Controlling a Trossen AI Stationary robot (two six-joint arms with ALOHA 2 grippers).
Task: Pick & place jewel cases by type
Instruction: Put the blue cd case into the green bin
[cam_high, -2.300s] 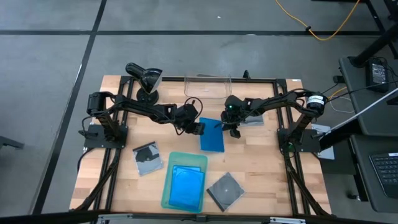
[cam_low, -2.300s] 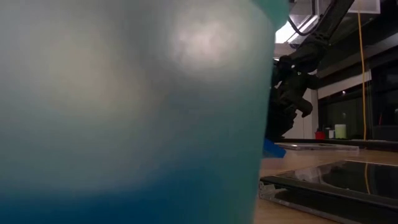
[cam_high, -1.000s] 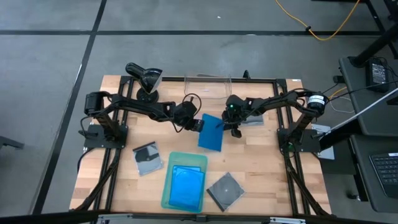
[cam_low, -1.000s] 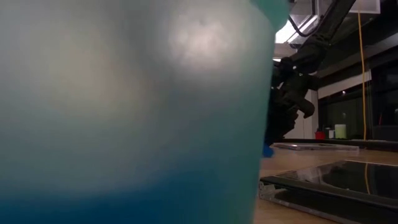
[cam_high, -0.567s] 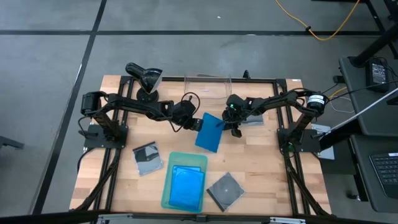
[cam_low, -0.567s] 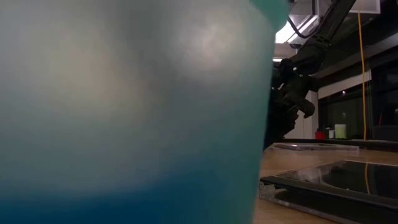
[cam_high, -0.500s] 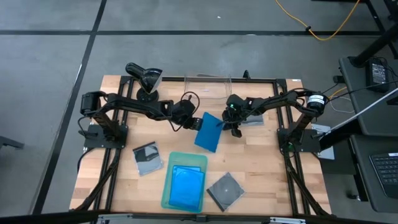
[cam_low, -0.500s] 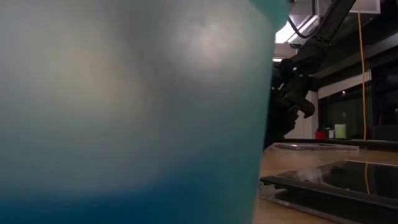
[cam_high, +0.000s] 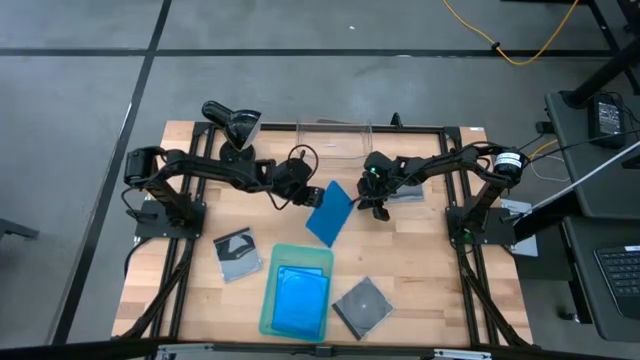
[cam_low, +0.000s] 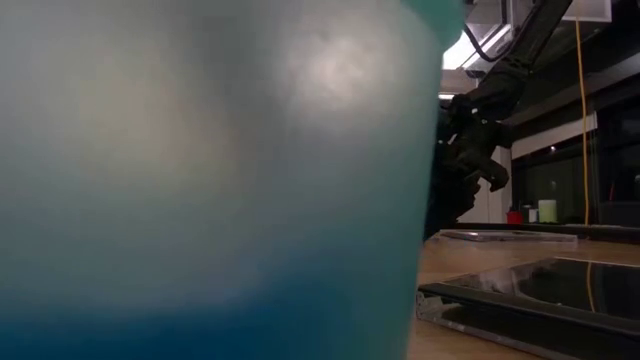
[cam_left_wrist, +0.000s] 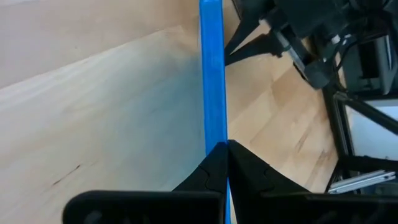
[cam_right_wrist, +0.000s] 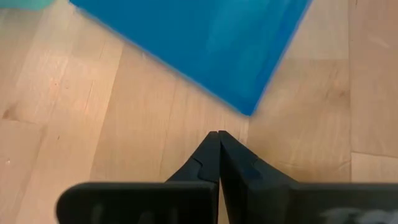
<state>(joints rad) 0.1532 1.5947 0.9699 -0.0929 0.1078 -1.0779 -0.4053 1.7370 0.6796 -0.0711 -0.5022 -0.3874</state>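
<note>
A bright blue jewel case (cam_high: 331, 213) hangs tilted in the air above the table's middle, held by my left gripper (cam_high: 311, 197). In the left wrist view the case (cam_left_wrist: 211, 68) shows edge-on. My right gripper (cam_high: 373, 209) rests shut on the table just right of the case and holds nothing; its wrist view shows the case's corner (cam_right_wrist: 249, 106) ahead of the shut fingertips (cam_right_wrist: 219, 134). Another blue case (cam_high: 298, 300) lies in the pale green tray (cam_high: 268, 300). Grey cases lie flat on the table at the near left (cam_high: 237, 255), the near middle (cam_high: 362, 305) and under the right arm (cam_high: 407, 193). My left gripper is shut on the blue case's far-left edge (cam_left_wrist: 214, 140), pinching the thin case between its two fingers (cam_left_wrist: 249, 171). The fingers come at it slanting down from the table's left. The case is lifted clear of the table and tilted, reaching out toward the near right.
A clear bin (cam_high: 335, 139) stands at the far edge behind both grippers. The green tray's wall (cam_low: 200, 180) fills most of the low view, and a grey case (cam_low: 540, 290) lies beside it. Bare wood (cam_high: 420, 260) shows on the right half of the table.
My left gripper, shut on the blue case, has risen and drawn a little toward the table's left. The case, flat on the table before, has come clear of the wood, turned about and tipped onto a slant. My right gripper has stayed where it was.
</note>
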